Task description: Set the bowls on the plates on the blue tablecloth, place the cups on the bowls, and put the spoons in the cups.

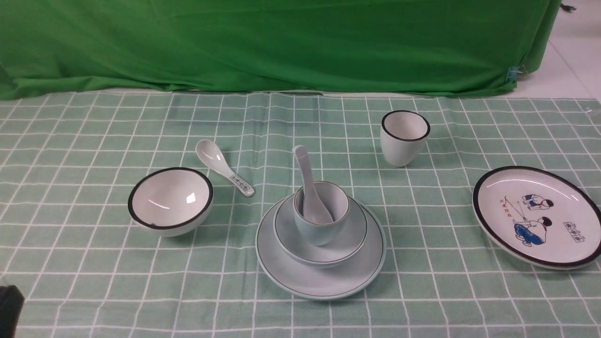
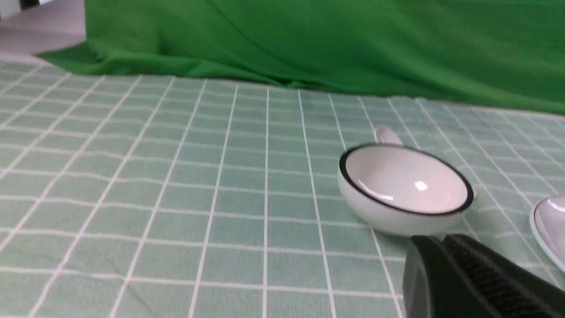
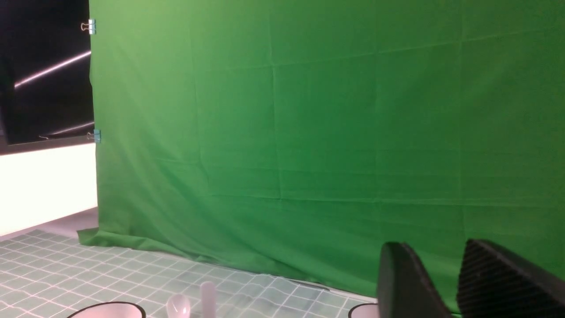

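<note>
The left gripper (image 2: 435,247) sat low over the tablecloth (image 1: 94,263), its fingers pressed together with nothing between them. Only a dark corner of it showed at the near left edge of the front view. The white bowl (image 2: 404,192) stood on the cloth just ahead of its tip, with the patterned spoon (image 1: 224,167) lying on the cloth just past the bowl.

The right gripper (image 3: 437,282) was raised and pointed roughly level toward the green backdrop (image 3: 309,132), well above the dishes. Its fingers stood apart with an empty gap between them. Only the tops of the dishes showed below it in the wrist view.

Between the two arms, the blue plate (image 1: 324,277) carried the blue bowl (image 1: 347,239), the blue cup (image 1: 324,216) stood in that bowl, and the plain spoon (image 1: 307,185) leaned in the cup, handle up. The white cup (image 1: 404,137) stood alone on the cloth farther off toward the right, and the white plate (image 1: 537,216) lay bare at the right side.
</note>
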